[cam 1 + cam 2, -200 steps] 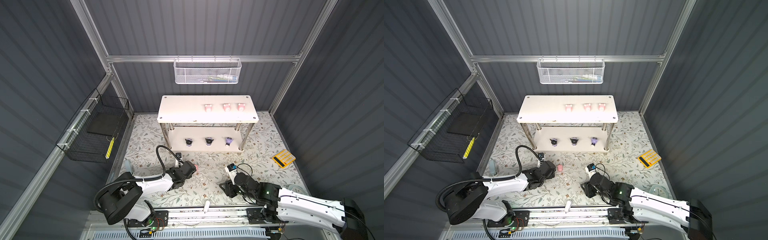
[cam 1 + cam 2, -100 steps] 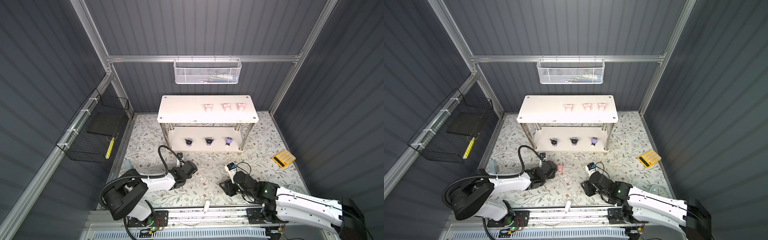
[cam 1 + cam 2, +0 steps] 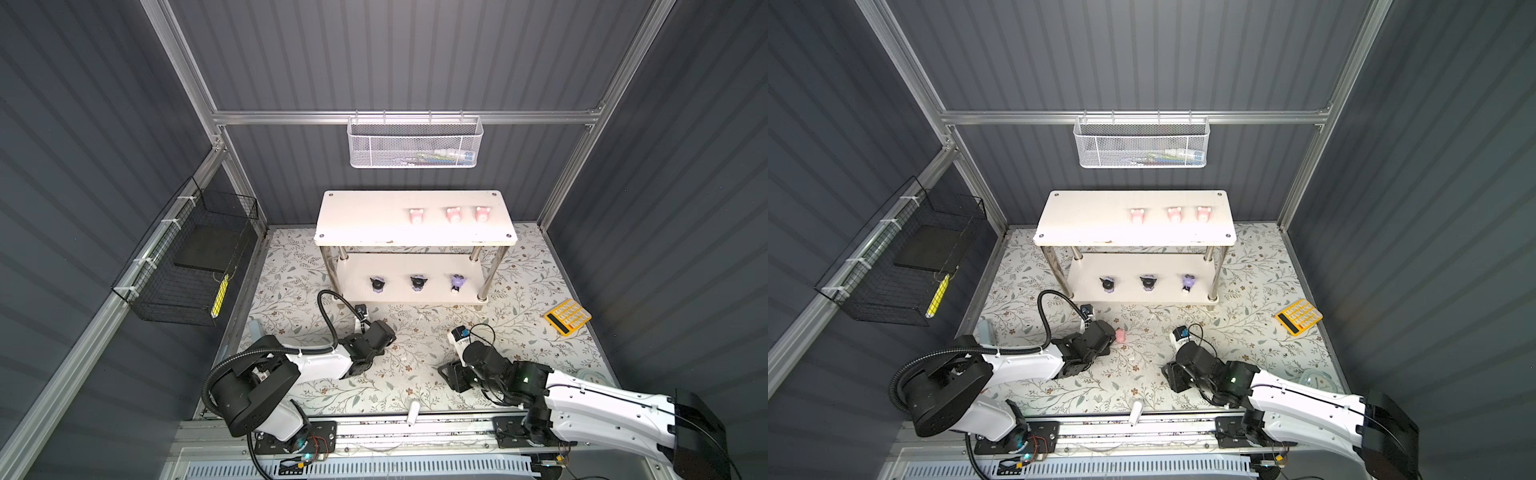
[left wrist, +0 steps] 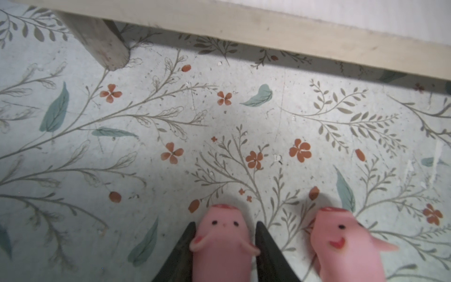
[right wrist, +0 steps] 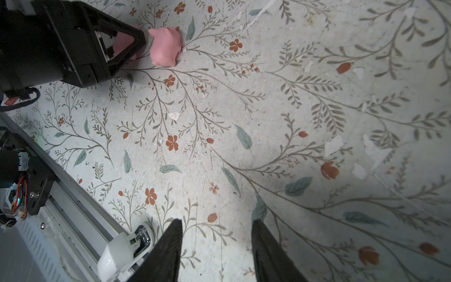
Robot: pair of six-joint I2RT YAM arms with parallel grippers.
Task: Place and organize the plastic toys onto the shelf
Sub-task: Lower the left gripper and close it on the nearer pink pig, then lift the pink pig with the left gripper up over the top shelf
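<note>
**Left claw** (image 4: 225, 223): fingers closing on both flanks of a pig (image 4: 222, 246), across its narrow width. I judge it not yet gripped or lifted (it appears to sit on the tabletop (image 4: 146, 117)).

**Deciding relation:** the shelf (image 3: 361, 220) lies straight ahead of this claw. The pig's long axis runs with the fingers, head end toward the shelf. A loose pig (image 3: 1121, 335) lies just beside the claw on its right (a sideways drift at lift-off could knock it).

**Shelf state:** three pigs (image 3: 453, 214) stand on the right half of the top board, and the left half is bare. Purple toys (image 3: 417, 282) line the lower board.

**Arm pose:** the left arm is stretched low over the tabletop, forearm near level, wrist aimed at the shelf. It is the nearer arm to both pigs on the tabletop.

**Right claw** (image 5: 217, 221): jaws apart, holding nothing, pointed down at bare tabletop, well apart from the pigs.
</note>
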